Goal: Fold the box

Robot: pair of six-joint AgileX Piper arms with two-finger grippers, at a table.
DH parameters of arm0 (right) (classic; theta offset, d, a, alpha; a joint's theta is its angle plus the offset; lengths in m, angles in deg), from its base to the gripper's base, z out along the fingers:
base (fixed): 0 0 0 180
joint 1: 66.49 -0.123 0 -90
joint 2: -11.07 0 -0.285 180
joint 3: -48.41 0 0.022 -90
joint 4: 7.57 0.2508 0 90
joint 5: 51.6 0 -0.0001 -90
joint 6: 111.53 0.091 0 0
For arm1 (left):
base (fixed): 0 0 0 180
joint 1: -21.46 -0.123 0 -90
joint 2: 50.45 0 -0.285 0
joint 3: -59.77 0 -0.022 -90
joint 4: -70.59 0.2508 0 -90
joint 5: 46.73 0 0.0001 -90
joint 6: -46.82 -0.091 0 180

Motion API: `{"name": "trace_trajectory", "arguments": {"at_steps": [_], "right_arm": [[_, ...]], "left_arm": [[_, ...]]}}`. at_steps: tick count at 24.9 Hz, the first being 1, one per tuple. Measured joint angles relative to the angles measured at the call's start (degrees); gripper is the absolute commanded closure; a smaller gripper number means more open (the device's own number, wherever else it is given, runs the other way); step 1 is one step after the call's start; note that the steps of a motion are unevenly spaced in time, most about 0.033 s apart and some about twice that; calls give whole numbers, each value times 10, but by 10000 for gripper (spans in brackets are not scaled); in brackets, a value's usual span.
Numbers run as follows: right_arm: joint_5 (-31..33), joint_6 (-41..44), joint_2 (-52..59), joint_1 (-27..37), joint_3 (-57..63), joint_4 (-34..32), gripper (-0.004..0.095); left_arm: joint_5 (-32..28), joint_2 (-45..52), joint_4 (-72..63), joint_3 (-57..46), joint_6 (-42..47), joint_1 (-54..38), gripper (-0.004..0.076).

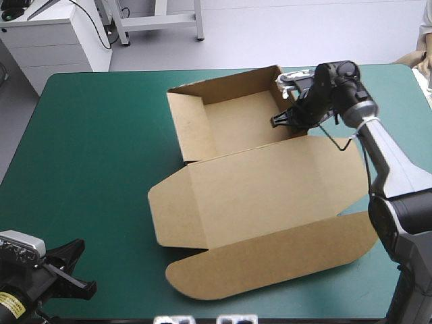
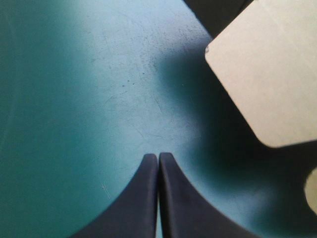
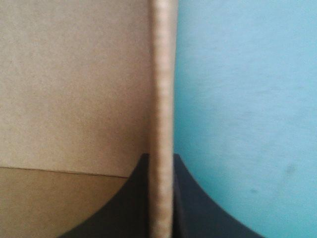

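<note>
The box (image 1: 256, 196) lies right of the table's middle as an open tray on the far side, its lid flat and spread toward the near edge, long axis running left to right. The tray's right wall (image 3: 161, 124) stands edge-on between the fingers of the right gripper (image 1: 287, 116), which is clamped on it, tray floor to one side, teal-green cover (image 1: 94, 155) to the other. That arm reaches forward and bends down over the wall, so it is plainly the nearer one for the tuck. The left gripper (image 2: 158, 161) is closed on nothing above bare cover, a lid corner ahead and off to its side, well apart.
</note>
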Motion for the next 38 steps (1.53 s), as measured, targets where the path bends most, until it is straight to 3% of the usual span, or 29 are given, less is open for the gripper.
{"name": "trace_trajectory", "arguments": {"at_steps": [4,8,16,21,25,28,33,34,38], "right_arm": [[1,-2,50,62,-9,-76,928],[4,-3,84,155,-11,-107,928],[3,-12,72,329,4,-59,928],[4,-20,38,385,27,-36,926],[1,-23,-13,402,35,27,903],[1,-22,-27,402,35,45,758],[0,-21,-27,402,35,43,216],[0,-18,-27,402,35,42,157],[0,-10,-7,402,36,39,144]], "left_arm": [[0,0,0,0,0,0,732],[0,0,-1,0,0,0,732],[0,0,-1,0,0,0,732],[0,0,-1,0,0,0,732],[0,0,0,0,1,0,732],[0,0,0,0,1,0,732],[0,0,0,0,1,0,732],[0,0,0,0,1,0,732],[1,0,0,0,1,0,732]]}}
